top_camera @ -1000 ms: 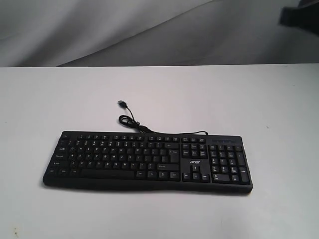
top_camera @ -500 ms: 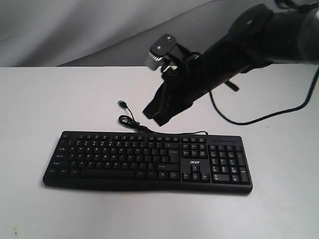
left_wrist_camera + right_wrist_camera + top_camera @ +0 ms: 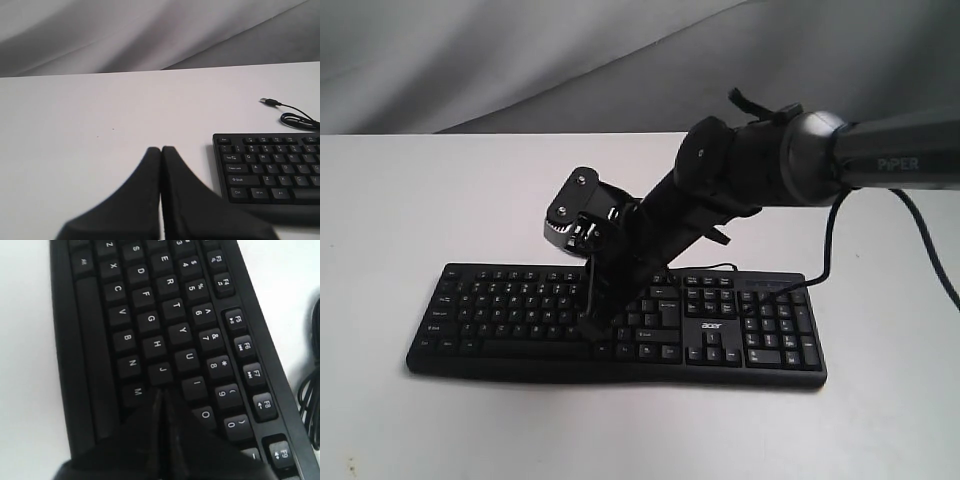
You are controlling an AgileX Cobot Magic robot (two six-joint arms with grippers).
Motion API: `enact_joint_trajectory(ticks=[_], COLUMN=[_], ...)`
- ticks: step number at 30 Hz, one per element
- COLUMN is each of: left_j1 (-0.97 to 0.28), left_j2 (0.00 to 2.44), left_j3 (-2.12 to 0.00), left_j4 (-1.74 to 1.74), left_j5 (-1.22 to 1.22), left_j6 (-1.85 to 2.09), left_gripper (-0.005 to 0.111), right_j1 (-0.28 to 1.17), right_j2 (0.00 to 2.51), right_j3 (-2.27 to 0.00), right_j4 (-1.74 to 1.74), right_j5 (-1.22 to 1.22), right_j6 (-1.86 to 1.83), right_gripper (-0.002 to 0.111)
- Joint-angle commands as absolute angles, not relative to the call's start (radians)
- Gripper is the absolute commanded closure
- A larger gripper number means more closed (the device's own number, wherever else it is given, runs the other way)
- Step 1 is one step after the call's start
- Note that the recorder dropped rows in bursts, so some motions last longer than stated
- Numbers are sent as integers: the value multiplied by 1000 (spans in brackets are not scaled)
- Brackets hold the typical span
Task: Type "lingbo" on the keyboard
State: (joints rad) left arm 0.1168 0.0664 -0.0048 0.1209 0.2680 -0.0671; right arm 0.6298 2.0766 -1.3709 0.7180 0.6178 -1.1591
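Observation:
The black keyboard (image 3: 510,310) lies on the white table (image 3: 410,200), near its front edge. My right gripper (image 3: 591,328) reaches in from the right and points down onto the letter keys, fingers pressed together with nothing between them. In the right wrist view the keyboard (image 3: 150,320) fills the frame and the right gripper (image 3: 161,392) has its tip just past the J key, between M and I, hiding the keys beneath it. Whether it touches a key I cannot tell. My left gripper (image 3: 161,149) is shut above bare table beside the keyboard (image 3: 270,165), off its Caps Lock end.
The keyboard's USB cable (image 3: 295,117) lies coiled behind it with its plug (image 3: 269,102) loose on the table. A grey cloth backdrop (image 3: 470,60) hangs behind the table's far edge. The right arm's own black cable (image 3: 826,245) loops over the number pad side.
The right arm came in from the upper right, swung down and left, and now has its shut tip on the letter keys; a second ago it was barely in view. The keyboard has not moved.

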Motion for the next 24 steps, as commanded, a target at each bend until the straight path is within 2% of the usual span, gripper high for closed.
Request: enact_joint_trajectory(ticks=[1,24], left_j1=[116,116], left_j2=[70,70], left_j3=[0,0], left_j4=[117,117], left_j5=[262,262], left_j6=[-69,-69], left_gripper=[106,106], right_j1=[626,626], right_j2=[2076,2090], right_j3=[-1336,-1298], right_j4=[707,739], right_j5=[585,486], right_j6=[-1156,-1180], right_gripper=[108,108])
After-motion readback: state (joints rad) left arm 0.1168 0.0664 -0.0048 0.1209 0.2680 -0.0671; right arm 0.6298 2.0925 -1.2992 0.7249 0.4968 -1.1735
